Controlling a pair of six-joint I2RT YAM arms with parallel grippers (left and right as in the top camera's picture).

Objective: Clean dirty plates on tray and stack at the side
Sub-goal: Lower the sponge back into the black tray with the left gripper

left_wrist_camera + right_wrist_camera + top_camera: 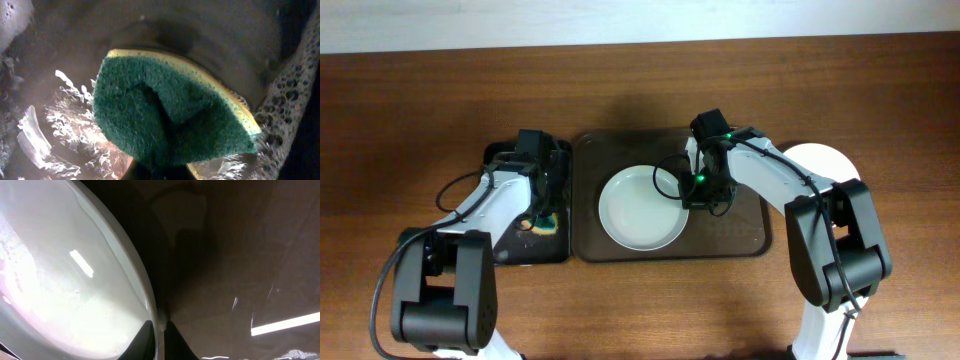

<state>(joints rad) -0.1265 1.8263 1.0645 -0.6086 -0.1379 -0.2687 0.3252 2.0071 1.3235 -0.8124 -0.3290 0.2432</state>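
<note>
Plate point(640, 210): round, shallow, glossy white. It lies flat on the tray, left of centre. The right wrist view shows a bright glare streak and a faint pinkish tint toward its middle.
Tray point(740, 238): dark brown, with rounded corners and a raised rim, mid-table.
Right gripper point(159, 339): its fingers are clamped on the plate's right rim, one tip inside and one outside.
Far plate point(823, 160): white, on the table point(420, 100) right of the tray, partly behind the right arm. Whether it is one plate or several cannot be told.
Left gripper point(546, 205): over the black tray point(510, 248), pinching the sponge.
Sponge point(170, 115): green face, yellow backing, creased down the middle.
Black tray: just left of the tray, with wet foam glinting on it.
</note>
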